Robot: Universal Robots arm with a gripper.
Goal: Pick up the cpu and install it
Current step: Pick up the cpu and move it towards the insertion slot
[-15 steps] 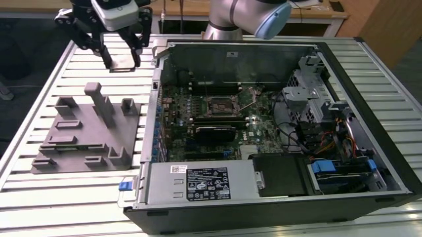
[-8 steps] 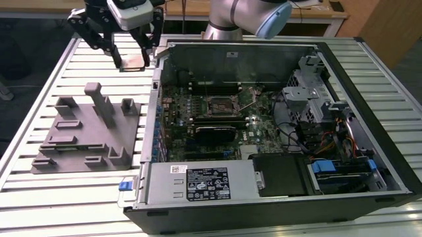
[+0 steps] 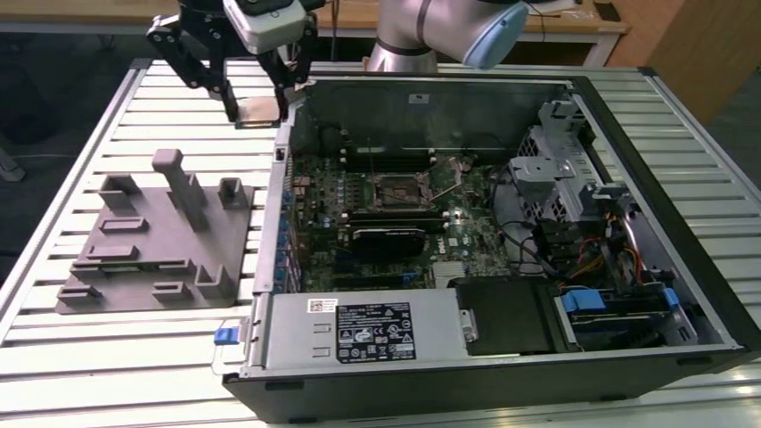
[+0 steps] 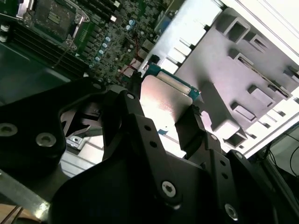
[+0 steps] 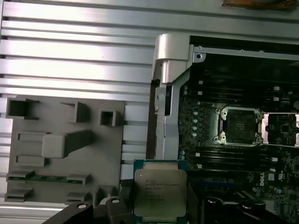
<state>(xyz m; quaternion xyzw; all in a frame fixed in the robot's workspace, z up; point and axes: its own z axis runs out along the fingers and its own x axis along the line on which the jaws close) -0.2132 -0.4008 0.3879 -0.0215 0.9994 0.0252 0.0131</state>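
Note:
The cpu (image 3: 258, 112) is a small square chip with a silvery top on a green edge. My gripper (image 3: 256, 111) is shut on it, one black finger on each side, and holds it in the air over the slatted table just outside the computer case's far left corner. In both wrist views the cpu (image 5: 160, 191) (image 4: 166, 100) sits flat between the fingers (image 4: 122, 116). The motherboard's socket (image 3: 398, 187) (image 5: 240, 126) lies open inside the case, with its metal frame (image 5: 280, 128) swung aside. The socket is well apart from the chip.
The grey moulded tray (image 3: 155, 236) (image 5: 65, 144) lies on the table (image 3: 178, 98) at the exterior view's left of the case; a green strip (image 5: 46, 177) sits in one slot. The case wall (image 3: 280, 205) stands between tray and motherboard. A power supply (image 3: 356, 330) and drive cage (image 3: 559, 169) crowd the case.

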